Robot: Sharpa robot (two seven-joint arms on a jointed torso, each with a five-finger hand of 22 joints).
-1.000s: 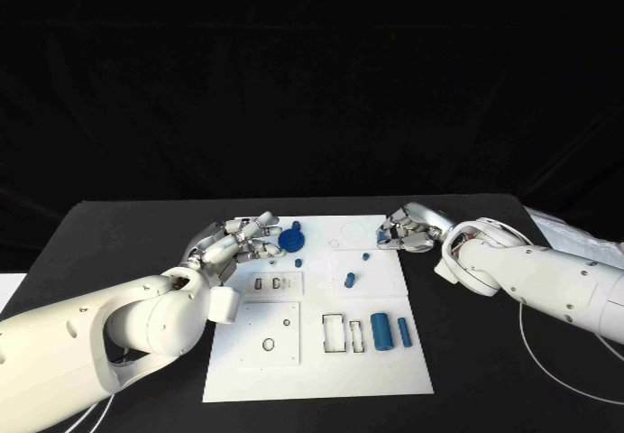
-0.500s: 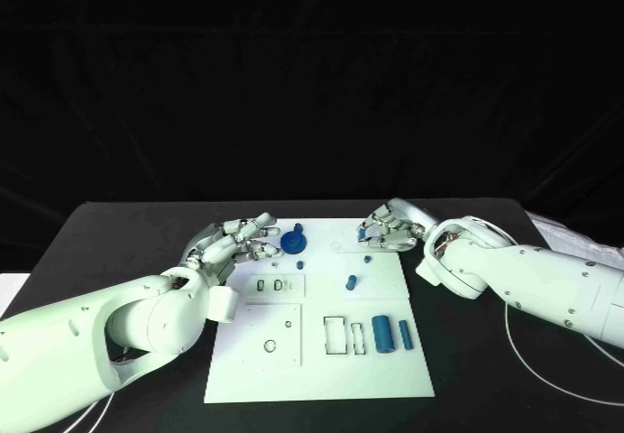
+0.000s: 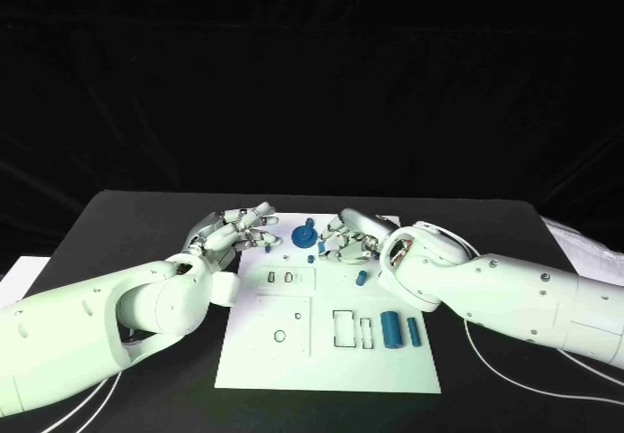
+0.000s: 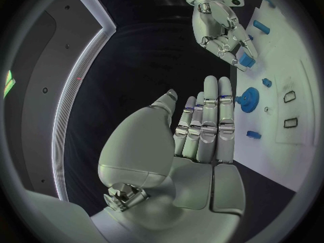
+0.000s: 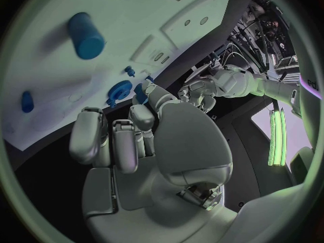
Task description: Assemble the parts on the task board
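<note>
We get a head cam looking down at the task board (image 3: 325,356), plus close wrist fisheyes sharing its far end.

1. Both arms are clad in smooth, glossy white shells with rounded, bulbous forearms.
2. The left robot hand (image 3: 234,227) is silver metal, its fingers built of short segments with small dark screws and joints between them.
3. The right robot hand (image 3: 349,236) is the same silver, segmented build.
4. In the wrist views each palm is a broad, smooth grey-silver plate, with blocky rectangular pads at the finger bases and a metal fitting with bolts near the wrist.
5. Thin white cables trail beside each arm near the lower edge of the head view.
</note>
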